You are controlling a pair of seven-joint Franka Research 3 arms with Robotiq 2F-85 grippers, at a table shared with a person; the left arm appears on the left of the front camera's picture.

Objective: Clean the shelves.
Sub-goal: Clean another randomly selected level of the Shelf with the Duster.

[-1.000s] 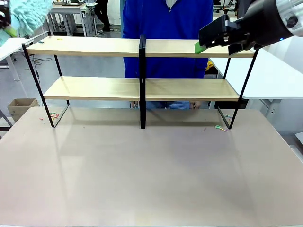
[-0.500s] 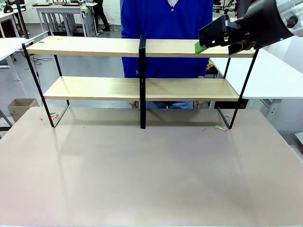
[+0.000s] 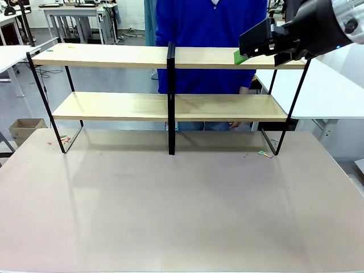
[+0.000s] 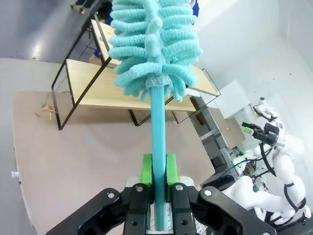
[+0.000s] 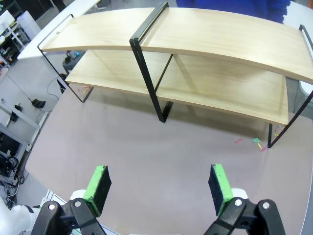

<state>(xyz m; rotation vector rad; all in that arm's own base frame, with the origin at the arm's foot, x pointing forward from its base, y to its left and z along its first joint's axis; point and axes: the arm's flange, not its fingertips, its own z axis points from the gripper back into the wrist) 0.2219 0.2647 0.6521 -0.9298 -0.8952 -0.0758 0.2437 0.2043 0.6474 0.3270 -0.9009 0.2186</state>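
My left end effector [image 4: 157,170] grips the duster [image 4: 151,49] handle, my right end effector [image 5: 159,186] gapes empty; I should sweep the shelves [image 3: 102,56] lengthwise, lightly.

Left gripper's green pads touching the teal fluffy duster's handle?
Touching. Left wrist view: left gripper has both green pads pressed against the handle of the teal fluffy duster.

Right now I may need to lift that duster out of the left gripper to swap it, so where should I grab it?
Probably the bare handle of the duster, between the left gripper and the fluffy head. Come from the side, across the shaft: it is a slim straight rod, while the head is soft loops that would give.
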